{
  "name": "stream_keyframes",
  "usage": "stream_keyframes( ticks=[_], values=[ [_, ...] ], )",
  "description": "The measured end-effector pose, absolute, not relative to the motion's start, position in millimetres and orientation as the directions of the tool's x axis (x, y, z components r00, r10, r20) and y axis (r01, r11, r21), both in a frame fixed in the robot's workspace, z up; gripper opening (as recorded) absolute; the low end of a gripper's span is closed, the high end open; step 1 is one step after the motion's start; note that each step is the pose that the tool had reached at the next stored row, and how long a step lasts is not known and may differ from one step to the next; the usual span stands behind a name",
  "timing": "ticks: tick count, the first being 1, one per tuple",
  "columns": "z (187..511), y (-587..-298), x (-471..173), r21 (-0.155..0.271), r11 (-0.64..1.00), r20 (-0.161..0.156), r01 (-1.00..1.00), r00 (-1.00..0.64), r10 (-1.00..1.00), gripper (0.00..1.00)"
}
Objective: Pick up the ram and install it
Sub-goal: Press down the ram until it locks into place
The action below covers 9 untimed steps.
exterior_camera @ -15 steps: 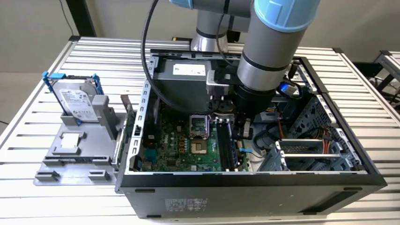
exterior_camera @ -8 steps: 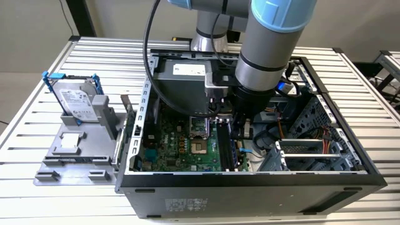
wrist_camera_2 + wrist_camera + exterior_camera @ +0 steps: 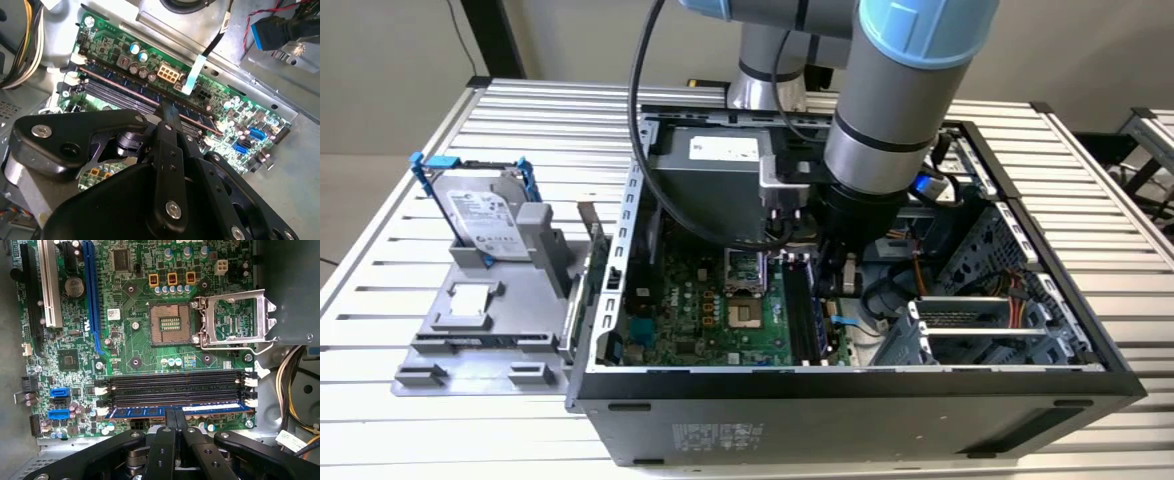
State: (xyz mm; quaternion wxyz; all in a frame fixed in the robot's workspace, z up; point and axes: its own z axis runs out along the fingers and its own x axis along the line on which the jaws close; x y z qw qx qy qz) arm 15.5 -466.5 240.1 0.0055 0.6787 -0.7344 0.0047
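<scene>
Black two-fingered tool (image 3: 175, 415), closed on thin blue-labelled ram (image 3: 170, 411), stick standing in outermost black motherboard slot (image 3: 175, 382); seating unconfirmed.

My arm reaches down into the open computer case (image 3: 854, 385) on the slatted table (image 3: 400, 250). The ram (image 3: 180, 411) stands in the outermost of the motherboard's slots (image 3: 175, 387), my gripper (image 3: 174, 422) directly over it. On the exterior view's left, a hard drive (image 3: 487, 215) stands in a holder beside the case.
</scene>
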Motion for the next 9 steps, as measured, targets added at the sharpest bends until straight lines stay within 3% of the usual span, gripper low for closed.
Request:
stream_keyframes(
  ticks=[9],
  values=[
    [238.4,-466.4,15.8,0.001,0.079,0.014,-0.997,-0.079,-0.997,0.00]
  ],
)
